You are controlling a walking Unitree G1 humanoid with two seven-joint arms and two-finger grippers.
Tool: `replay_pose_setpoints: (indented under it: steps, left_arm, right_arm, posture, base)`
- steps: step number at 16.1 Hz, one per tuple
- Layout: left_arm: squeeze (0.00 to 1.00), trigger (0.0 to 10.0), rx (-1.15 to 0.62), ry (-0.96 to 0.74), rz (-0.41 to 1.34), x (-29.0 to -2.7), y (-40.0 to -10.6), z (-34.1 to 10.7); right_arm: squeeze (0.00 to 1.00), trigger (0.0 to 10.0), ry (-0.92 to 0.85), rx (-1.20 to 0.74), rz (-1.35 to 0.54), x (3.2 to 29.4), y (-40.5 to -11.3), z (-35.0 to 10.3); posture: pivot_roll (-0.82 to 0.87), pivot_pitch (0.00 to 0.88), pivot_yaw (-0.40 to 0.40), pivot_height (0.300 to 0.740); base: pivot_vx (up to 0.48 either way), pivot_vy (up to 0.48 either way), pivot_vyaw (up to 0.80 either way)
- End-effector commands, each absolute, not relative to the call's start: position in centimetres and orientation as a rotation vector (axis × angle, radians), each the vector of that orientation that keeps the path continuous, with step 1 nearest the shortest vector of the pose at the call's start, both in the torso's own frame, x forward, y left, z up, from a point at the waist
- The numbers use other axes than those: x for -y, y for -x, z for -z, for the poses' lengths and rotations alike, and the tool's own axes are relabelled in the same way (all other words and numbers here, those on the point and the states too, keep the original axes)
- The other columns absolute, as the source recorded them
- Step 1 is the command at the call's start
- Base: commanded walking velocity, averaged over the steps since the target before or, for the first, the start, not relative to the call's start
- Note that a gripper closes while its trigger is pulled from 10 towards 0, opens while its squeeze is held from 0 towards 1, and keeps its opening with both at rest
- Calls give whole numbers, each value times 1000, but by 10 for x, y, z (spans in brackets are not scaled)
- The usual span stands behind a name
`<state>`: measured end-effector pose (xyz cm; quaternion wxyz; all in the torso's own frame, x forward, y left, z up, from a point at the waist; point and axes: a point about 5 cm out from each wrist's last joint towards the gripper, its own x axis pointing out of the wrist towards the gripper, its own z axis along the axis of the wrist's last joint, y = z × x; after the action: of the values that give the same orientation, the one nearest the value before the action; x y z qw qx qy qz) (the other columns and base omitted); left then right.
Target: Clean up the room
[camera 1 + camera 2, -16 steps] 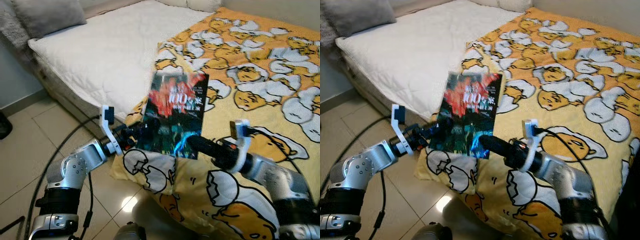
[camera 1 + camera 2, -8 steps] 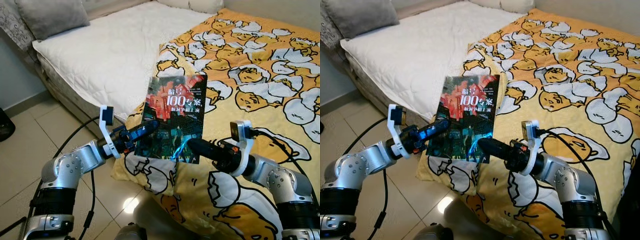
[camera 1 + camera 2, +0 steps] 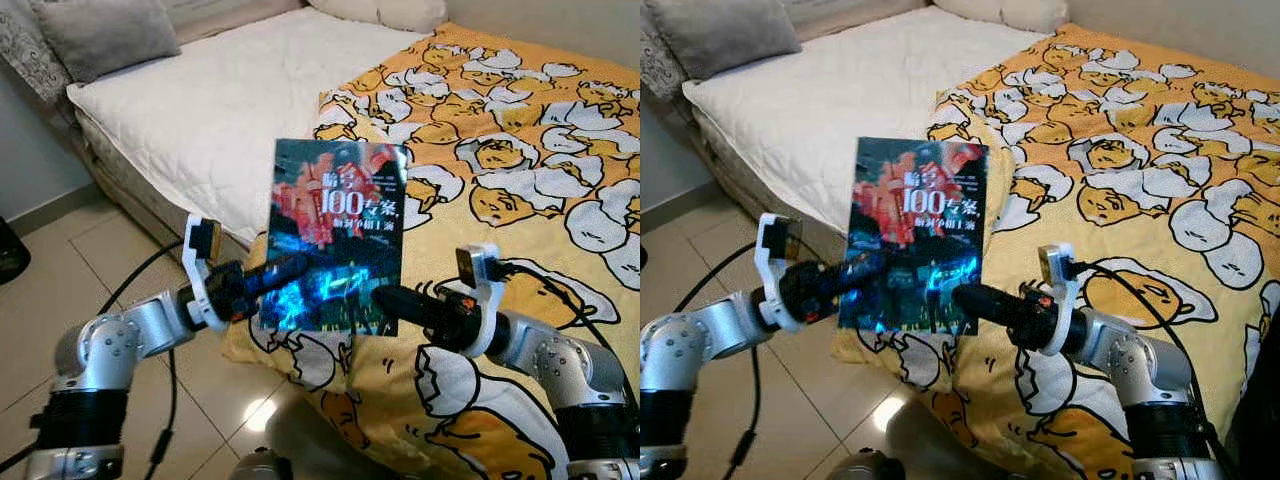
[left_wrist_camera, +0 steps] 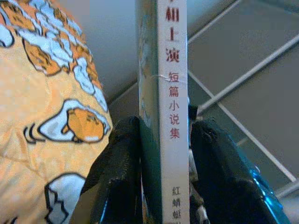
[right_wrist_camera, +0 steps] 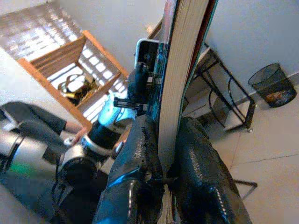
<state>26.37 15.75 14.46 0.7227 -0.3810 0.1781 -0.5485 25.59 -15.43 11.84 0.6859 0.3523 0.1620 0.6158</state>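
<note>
Both arms reach inward, left tool [image 3: 285, 271] and right tool [image 3: 392, 298] clamped on one book [image 3: 338, 235].

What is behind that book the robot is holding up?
Behind the book lie the egg-patterned yellow blanket and the white mattress. The part of the blanket edge right behind the cover is hidden.

A paperback book [image 3: 337, 237] with a dark, glossy cover, red artwork and white Chinese title stands upright in the air, cover facing the camera, above the near edge of the bed, its left and right edges pinched in the lower half.
</note>
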Motion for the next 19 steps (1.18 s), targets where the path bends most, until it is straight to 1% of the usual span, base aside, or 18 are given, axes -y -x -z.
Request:
replay_pose_setpoints:
  steps: [1,4,6,7,8,9,10,11,12,13,14,15,16,17,18,19]
  left_arm:
    - [0,0,-432,812,1260,-153,-258,-145]
    - [0,0,-475,783,1270,-158,-252,-146]
    - [0,0,-489,730,1268,-157,-252,-144]
    - [0,0,-460,727,1235,-157,-257,-144]
    - [0,0,-447,732,1221,-157,-259,-144]
    - [0,0,-426,735,1185,-157,-263,-145]
    - [0,0,-417,720,1161,-157,-266,-145]
    - [0,0,-412,694,1149,-156,-267,-145]
    - [0,0,-405,676,1139,-155,-268,-144]
    - [0,0,-376,621,1102,-155,-271,-145]
    - [0,0,-360,577,1037,-155,-275,-146]
    - [0,0,-365,568,957,-155,-281,-149]
    - [0,0,-357,534,923,-155,-284,-155]
    - [0,0,-289,446,909,-152,-284,-163]
    - [0,0,-244,400,908,-150,-283,-167]
    - [0,0,-233,380,859,-150,-284,-167]
  right_arm:
    - [0,0,-748,-337,-1448,151,-254,-128]
    - [0,0,-703,-381,-1467,153,-252,-125]
    - [0,0,-677,-380,-1473,152,-253,-126]
    - [0,4588,-674,-383,-1466,152,-253,-125]
    - [0,4588,-675,-387,-1463,152,-253,-124]
    - [0,10000,-675,-391,-1452,153,-253,-123]
    - [243,10000,-666,-382,-1423,154,-255,-123]
    - [1000,10000,-659,-376,-1390,155,-256,-121]
    - [1000,10000,-655,-372,-1372,155,-257,-119]
    - [1000,10000,-640,-356,-1328,156,-258,-118]
    - [1000,10000,-647,-350,-1285,158,-259,-115]
    - [1000,10000,-638,-334,-1223,162,-262,-112]
    - [1000,10000,-634,-296,-1118,171,-267,-108]
    - [1000,10000,-630,-249,-964,182,-275,-105]
    - [1000,10000,-629,-227,-900,188,-277,-104]
    - [1000,10000,-636,-201,-814,195,-279,-103]
  posture:
    - [-49,0,41,740]
    - [-50,0,43,740]
    - [-51,0,43,740]
    - [-53,0,45,740]
    - [-55,0,47,740]
    - [-62,0,53,740]
    - [-62,0,53,740]
    - [-66,0,54,740]
    - [-65,0,52,740]
    - [-64,0,47,740]
    - [-67,0,47,740]
    - [-67,0,45,740]
    - [-61,0,37,740]
    - [-59,0,31,740]
    - [-59,0,29,740]
    - [-62,0,26,740]
  base:
    - [0,0,0]
    - [0,0,0]
    - [0,0,0]
    - [0,0,0]
    - [0,0,0]
    - [0,0,0]
    - [0,0,0]
    - [0,0,0]
    - [0,0,0]
    - [0,0,0]
    - [0,0,0]
    - [0,0,0]
    - [0,0,0]
    - [0,0,0]
    - [0,0,0]
    - [0,0,0]
